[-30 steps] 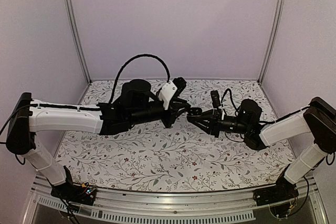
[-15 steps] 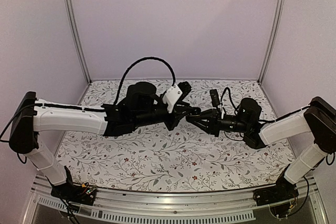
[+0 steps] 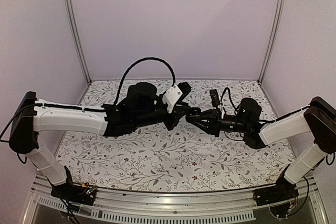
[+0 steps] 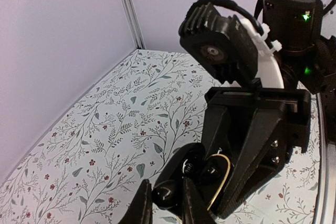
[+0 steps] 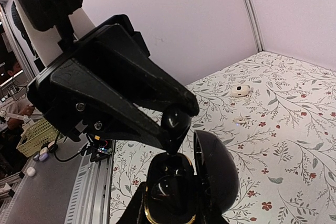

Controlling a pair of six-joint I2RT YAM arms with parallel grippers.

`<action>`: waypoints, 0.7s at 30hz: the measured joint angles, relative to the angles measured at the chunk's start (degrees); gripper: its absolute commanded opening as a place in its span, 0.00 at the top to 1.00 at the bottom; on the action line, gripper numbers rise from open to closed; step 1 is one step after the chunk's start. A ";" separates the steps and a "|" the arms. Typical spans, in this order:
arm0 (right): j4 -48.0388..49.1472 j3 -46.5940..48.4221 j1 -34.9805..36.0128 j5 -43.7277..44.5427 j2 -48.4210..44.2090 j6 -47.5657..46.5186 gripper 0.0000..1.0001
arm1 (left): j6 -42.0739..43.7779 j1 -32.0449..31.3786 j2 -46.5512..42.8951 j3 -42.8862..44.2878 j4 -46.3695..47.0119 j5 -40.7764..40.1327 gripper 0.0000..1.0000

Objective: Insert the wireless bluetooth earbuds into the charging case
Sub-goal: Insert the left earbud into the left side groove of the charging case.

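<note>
My right gripper (image 3: 198, 117) is shut on the black charging case (image 5: 169, 184), held above the table with its lid (image 5: 215, 174) open to the back and a gold rim around the tray. My left gripper (image 3: 190, 112) is shut on a black earbud (image 5: 176, 121). The earbud's lower tip touches or nearly touches the case's upper rim. In the left wrist view the earbud (image 4: 166, 193) sits between my fingertips (image 4: 193, 205), just before the open case (image 4: 207, 172). A glossy dark shape lies in the tray; I cannot tell whether it is the other earbud.
The flowered table cover (image 3: 157, 153) lies below both grippers. Two small white objects (image 5: 240, 89) (image 5: 239, 120) lie on the table beyond the case. Purple walls and metal corner posts (image 3: 73, 30) close in the back and sides.
My left gripper moved slightly right with the earbud, close beside the case in my right gripper, then held about still. The right arm barely moved.
</note>
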 measured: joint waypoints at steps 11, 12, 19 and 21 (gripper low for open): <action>1.22 0.00 0.02 0.00 0.15 2.36 1.00 | 0.00 -0.50 0.00 0.00 0.28 -0.13 0.95; 1.55 0.00 0.02 0.00 0.20 2.56 1.00 | 0.00 -0.57 0.00 0.00 0.24 -0.11 0.95; 2.34 0.04 0.11 0.24 0.33 3.65 1.00 | -0.02 -0.72 0.00 0.00 0.46 -0.26 0.95; 2.56 0.04 0.11 0.26 0.44 3.82 1.00 | -0.04 -0.76 0.00 -0.02 0.48 -0.35 0.94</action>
